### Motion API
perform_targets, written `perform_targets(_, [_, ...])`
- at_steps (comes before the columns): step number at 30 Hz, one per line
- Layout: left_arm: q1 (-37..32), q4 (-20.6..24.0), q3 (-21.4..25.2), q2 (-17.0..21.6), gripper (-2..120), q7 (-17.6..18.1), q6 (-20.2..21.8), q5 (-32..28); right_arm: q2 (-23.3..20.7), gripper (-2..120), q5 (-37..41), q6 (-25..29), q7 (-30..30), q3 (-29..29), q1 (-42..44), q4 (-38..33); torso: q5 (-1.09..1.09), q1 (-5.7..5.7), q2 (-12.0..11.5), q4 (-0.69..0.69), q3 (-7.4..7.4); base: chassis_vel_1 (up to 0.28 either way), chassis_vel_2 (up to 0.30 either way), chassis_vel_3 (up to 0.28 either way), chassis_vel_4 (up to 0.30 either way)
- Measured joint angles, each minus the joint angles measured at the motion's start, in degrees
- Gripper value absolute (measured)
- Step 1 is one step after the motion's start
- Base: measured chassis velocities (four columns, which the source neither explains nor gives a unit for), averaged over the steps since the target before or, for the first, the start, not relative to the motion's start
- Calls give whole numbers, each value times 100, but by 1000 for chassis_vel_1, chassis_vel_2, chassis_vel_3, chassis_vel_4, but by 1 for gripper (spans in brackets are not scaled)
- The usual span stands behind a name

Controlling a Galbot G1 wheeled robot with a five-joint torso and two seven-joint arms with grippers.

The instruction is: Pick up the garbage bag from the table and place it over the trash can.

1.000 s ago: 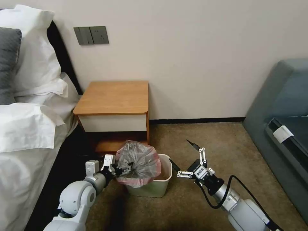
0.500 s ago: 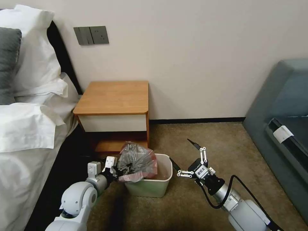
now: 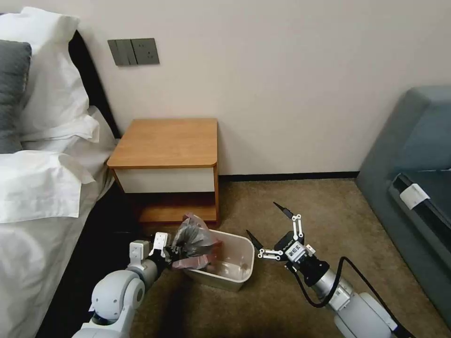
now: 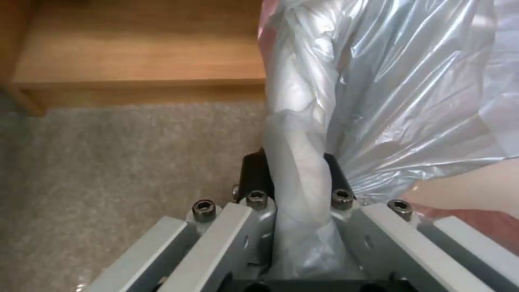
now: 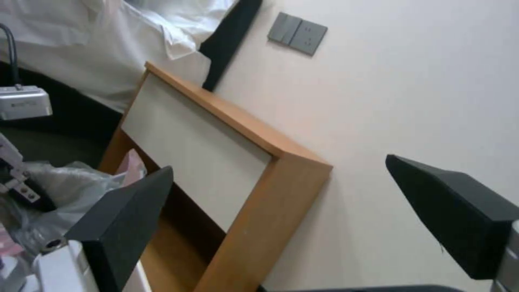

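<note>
My left gripper [image 3: 170,252] is clamped on a bunched fold of the garbage bag [image 3: 192,239], which hangs crumpled over the trash can [image 3: 235,267] edge nearest the bed [image 3: 33,225]. The trash can sits tilted on the carpet in front of the table [image 3: 167,143]. My right gripper [image 3: 267,224] hovers spread wide just beside the trash can's opposite edge, holding nothing.

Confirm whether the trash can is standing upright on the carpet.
No: the trash can is tipped toward the robot and its right, its opening tilted, with the garbage bag bunched at its rim.
</note>
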State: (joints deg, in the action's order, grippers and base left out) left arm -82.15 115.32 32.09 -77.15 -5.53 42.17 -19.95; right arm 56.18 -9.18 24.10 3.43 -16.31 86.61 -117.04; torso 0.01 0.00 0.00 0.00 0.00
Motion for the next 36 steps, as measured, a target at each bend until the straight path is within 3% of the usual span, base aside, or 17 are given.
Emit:
perform_targets(4, [-101, 136, 37, -48, 5, 132, -78, 5, 16, 100, 13, -15, -8, 39, -14, -81, -1, 0, 0, 0, 0, 0, 0, 0, 0])
perform_targets(9, [-416, 694, 81, -176, 5, 421, -392, -101, 32, 100, 527, -432, -111, 231, -4, -468, -1, 0, 0, 0, 0, 0, 0, 0, 0])
perform_targets(11, [-702, 1223, 73, -229, 5, 488, -502, -113, 29, 100, 1390, -949, -160, 410, 5, -868, 0, 0, 0, 0, 0, 0, 0, 0, 0])
perform_targets(12, [-702, 1223, 73, -229, 5, 488, -502, -113, 29, 100, 1390, -949, -160, 410, 5, -868, 0, 0, 0, 0, 0, 0, 0, 0, 0])
perform_targets(14, [-950, 1674, 48, -268, 5, 554, -686, 101, 29, 100, 2403, -1600, -473, 692, -71, -1409, -1, 0, 0, 1, 0, 0, 0, 0, 0])
perform_targets(15, [-950, 1674, 48, -268, 5, 554, -686, 101, 29, 100, 2403, -1600, -473, 692, -71, -1409, -1, 0, 0, 1, 0, 0, 0, 0, 0])
perform_targets(18, [-1163, 2023, 27, -337, 5, 632, -918, 443, 50, 100, 3614, -2455, -865, 959, -211, -1963, -1, 0, 0, 1, -1, 0, 0, 0, 0])
perform_targets(19, [-1163, 2023, 27, -337, 5, 632, -918, 443, 50, 100, 3614, -2455, -865, 959, -211, -1963, -1, 0, 0, 1, -1, 0, 0, 0, 0])
perform_targets(23, [-1361, 2139, -7, -425, 5, 687, -1180, 727, 34, 100, 4616, -3602, -898, 1097, -430, -2242, -1, 0, 0, 0, 0, 0, 0, 0, 0])
perform_targets(26, [-1381, 2153, -20, -441, 5, 701, -1204, 742, 8, 100, 4666, -3718, -815, 1155, -516, -2190, -1, 0, 0, 0, 0, 0, 0, 0, 0])
perform_targets(28, [-1376, 2197, -79, -534, 5, 729, -1236, 751, -20, 100, 4936, -4101, -611, 1477, -846, -1892, -1, 0, 0, 0, 0, 0, 0, 0, 0])
perform_targets(36, [-1431, 2233, -88, -577, 5, 731, -1240, 751, 198, 100, 4901, -4197, -624, 1953, -1410, -1336, -1, 0, 0, 1, 0, 0, 0, 0, 0])
